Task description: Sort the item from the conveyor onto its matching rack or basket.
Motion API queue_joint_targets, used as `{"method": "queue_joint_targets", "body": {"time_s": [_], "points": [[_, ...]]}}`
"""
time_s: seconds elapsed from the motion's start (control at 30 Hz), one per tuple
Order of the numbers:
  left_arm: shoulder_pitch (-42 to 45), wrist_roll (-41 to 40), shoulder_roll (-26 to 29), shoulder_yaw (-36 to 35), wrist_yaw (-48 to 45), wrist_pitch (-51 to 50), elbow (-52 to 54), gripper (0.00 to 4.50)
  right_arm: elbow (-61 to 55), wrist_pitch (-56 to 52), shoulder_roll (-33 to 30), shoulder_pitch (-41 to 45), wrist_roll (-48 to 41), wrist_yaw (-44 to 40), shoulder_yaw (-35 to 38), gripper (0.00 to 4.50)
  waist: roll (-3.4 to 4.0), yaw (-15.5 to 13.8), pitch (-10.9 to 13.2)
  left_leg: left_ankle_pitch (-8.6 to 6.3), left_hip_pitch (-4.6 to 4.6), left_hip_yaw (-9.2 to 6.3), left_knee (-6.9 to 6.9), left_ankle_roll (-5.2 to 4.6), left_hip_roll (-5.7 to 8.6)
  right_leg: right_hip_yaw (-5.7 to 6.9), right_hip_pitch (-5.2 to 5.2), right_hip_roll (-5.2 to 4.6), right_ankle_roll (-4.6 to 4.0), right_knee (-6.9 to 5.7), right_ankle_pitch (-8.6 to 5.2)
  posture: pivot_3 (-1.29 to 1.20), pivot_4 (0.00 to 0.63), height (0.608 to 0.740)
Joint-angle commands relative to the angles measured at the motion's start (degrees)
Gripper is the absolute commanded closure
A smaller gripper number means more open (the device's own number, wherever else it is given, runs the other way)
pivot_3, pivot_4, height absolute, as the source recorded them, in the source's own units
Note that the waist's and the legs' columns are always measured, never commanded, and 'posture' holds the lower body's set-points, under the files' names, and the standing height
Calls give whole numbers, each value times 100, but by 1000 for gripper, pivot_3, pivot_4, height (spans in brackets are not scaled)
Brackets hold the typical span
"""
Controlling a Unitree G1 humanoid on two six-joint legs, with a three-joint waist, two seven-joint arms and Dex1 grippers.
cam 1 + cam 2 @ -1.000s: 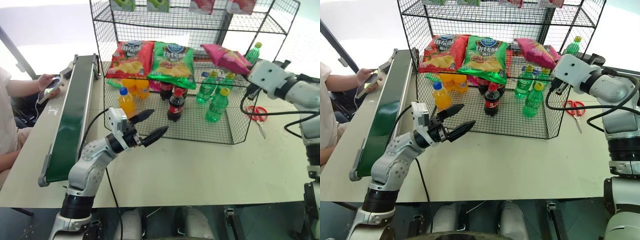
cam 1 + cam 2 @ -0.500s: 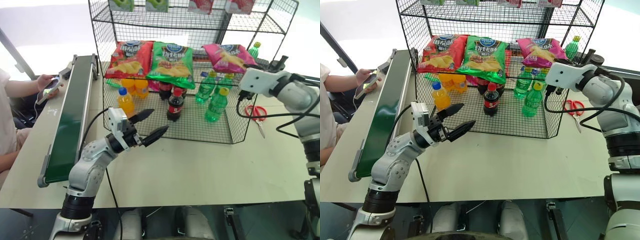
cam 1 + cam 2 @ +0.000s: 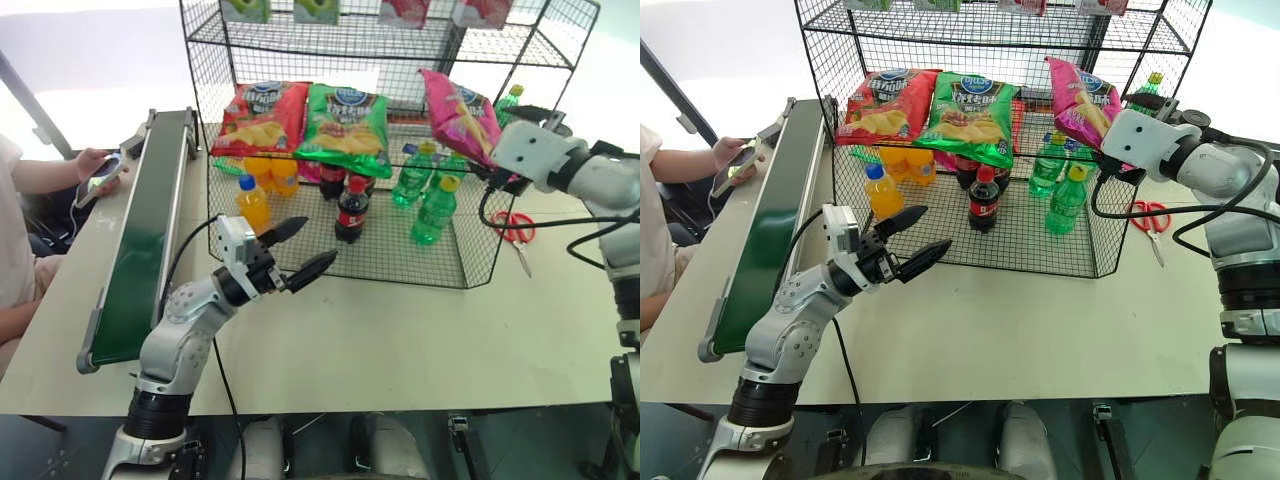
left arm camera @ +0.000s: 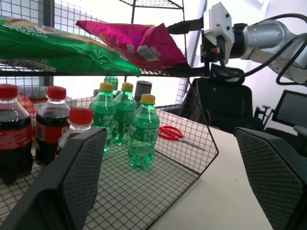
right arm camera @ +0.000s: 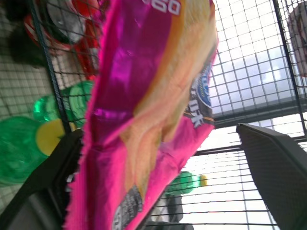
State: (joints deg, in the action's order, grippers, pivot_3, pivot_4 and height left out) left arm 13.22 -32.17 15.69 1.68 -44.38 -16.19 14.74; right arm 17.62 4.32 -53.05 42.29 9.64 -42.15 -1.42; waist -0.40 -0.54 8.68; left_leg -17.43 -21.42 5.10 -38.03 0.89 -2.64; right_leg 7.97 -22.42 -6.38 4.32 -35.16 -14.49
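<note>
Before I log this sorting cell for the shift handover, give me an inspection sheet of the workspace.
Surface: beige table, bare in front of the rack.
Job's things: pink chip bag tilted at the right end of the black wire rack's middle shelf, its lower end between the right gripper's fingers; conveyor carries nothing.
Clutter: red chip bag and green chip bag on the same shelf; orange, cola and green bottles below; red scissors on the table.
Grippers: left gripper open, holding nothing; right gripper open around the bag.
Cables: black cable along the left arm; black loops by the right.
Surroundings: person's hand with a phone beside the conveyor.
</note>
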Motion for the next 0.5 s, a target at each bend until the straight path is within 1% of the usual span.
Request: {"method": "queue_joint_targets", "body": {"time_s": [0.03, 0.1, 0.17, 0.2, 0.27, 0.33, 0.4, 0.47, 0.5], "points": [[52, 59, -17, 80, -25, 132, 117, 0, -577, -483, -49, -91, -690, -506, 362, 75, 0, 0, 0, 0, 0, 0, 0, 0, 0, 0, -1, 0, 0, 0, 0, 0, 150, 740], [59, 58, -25, 84, -31, 128, 113, 0, -778, -626, -59, -221, -851, -644, 398, 75, 0, -1, 0, -1, 0, 0, 0, -2, 0, 0, 0, 0, 0, 0, 0, 0, 150, 740], [64, 73, -13, 89, -34, 131, 112, 0, -1058, -942, 39, -384, -1211, -793, 509, 75, 0, -6, 0, -2, 0, 0, 0, -3, 0, 0, 0, 0, 0, -1, 0, 0, 150, 740], [62, 77, -8, 90, -33, 134, 111, 0, -1161, -905, 54, -442, -1259, -793, 538, 75, 0, -8, 0, -2, 0, 0, 0, -3, 0, 0, 0, 0, 0, 0, 0, 0, 150, 740], [49, 69, 30, 56, -31, 131, 113, 0, -1534, -1082, 115, -603, -1661, -939, 687, 75, 0, -11, 0, -2, -1, 0, 0, -4, 0, 0, 0, 0, 0, 0, 0, 0, 150, 740], [15, 127, 133, 8, -35, 146, 105, 0, -2056, -1543, 267, -820, -2414, -1106, 999, 75, 0, -14, 0, -3, -1, -1, 0, -5, 0, 0, -1, 0, 0, -1, 0, 0, 150, 740], [-31, 188, 340, -90, -72, 144, 116, 0, -2625, -2213, 534, -1094, -3464, -1062, 1583, 75, 0, -13, 0, -3, -2, -4, 0, -5, -3, 2, -1, 2, -1, 0, 0, 0, 150, 740], [-40, 154, 655, -269, -117, 15, 174, 0, -3093, -2705, 629, -1584, -4227, -1116, 2125, 75, 0, -23, 0, -16, -1, -8, 0, -27, -4, 4, 1, 3, -1, -1, 0, 0, 150, 740], [-39, 144, 830, -367, -128, -59, 191, 0, -3335, -2801, 647, -1914, -4470, -1186, 2339, 75, -4, -44, -2, -19, -3, -10, 0, -33, -4, 5, 1, 2, -1, 0, 0, 0, 150, 740]]}}
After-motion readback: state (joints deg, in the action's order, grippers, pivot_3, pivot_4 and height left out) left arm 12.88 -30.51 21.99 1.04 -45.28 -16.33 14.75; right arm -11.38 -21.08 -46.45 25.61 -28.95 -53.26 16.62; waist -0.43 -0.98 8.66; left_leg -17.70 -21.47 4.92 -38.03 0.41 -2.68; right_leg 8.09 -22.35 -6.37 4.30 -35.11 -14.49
